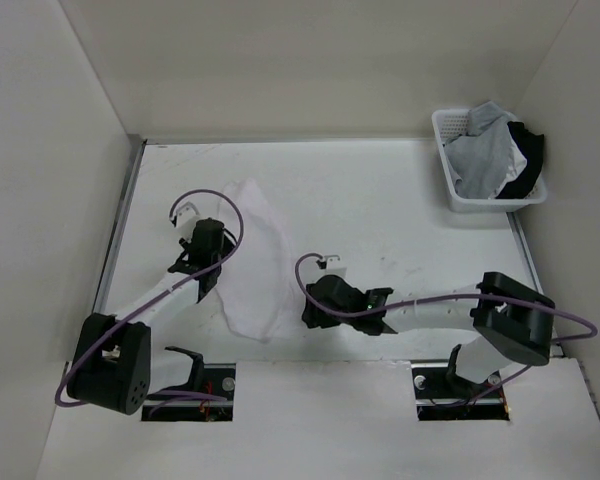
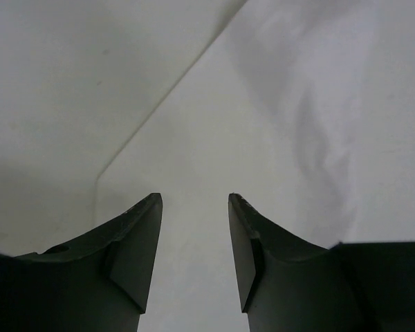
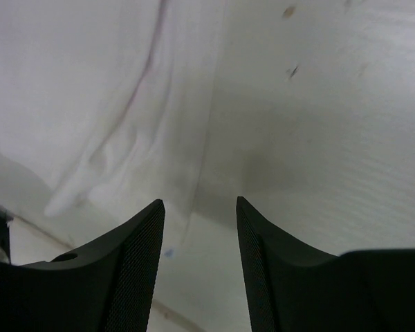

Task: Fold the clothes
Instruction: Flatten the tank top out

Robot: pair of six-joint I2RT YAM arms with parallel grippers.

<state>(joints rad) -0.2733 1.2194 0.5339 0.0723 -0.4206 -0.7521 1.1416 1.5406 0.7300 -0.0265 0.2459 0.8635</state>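
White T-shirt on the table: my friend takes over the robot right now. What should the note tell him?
Left gripper: open, empty, over the T-shirt near its edge.
Right gripper: open, empty, at its other edge.
T-shirt: loose on the table between the grippers, wrinkled, seemingly not folded yet.
Left to do: probably spread it out flat, then fold it.
The basket holding the grey garment and black garment is not the job's.

One table (image 1: 380,200) carries one T-shirt (image 1: 255,260) and one basket (image 1: 442,150), which holds two garments: one grey garment (image 1: 480,160) and one black garment (image 1: 530,160). Two arms are shown, a left arm (image 1: 150,300) and a right arm (image 1: 430,315), each with one purple cable (image 1: 205,195). Each arm ends in one gripper, the left gripper (image 2: 194,200) and the right gripper (image 3: 199,202), giving two grippers and four fingers (image 2: 135,242) in all.
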